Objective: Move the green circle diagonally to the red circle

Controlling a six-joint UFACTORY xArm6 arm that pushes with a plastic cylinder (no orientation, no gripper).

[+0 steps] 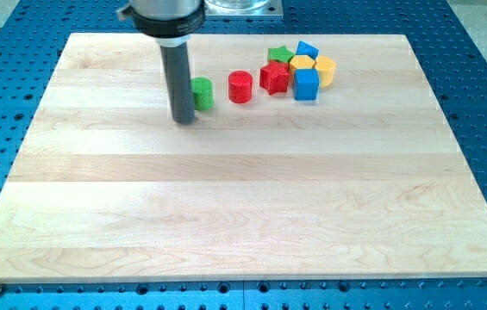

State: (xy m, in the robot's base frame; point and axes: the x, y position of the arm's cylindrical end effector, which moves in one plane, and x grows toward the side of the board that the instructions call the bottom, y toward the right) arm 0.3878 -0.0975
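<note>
Resting on the pale tabletop (pixel 226 207) in the upper middle of the frame, my tip (pixel 184 119), a bare rod with no hand to open or close, touches the green circle's (pixel 202 93) lower-left side, the red circle (pixel 240 87) just beyond to its right.

lab: blue perforated bench (pixel 2 52)

Resting my tip (pixel 184 120) on the counter (pixel 226 207), touching the green circle (pixel 202 93) on its left, with the red circle (pixel 240 87) lying just right of it, apart.
</note>
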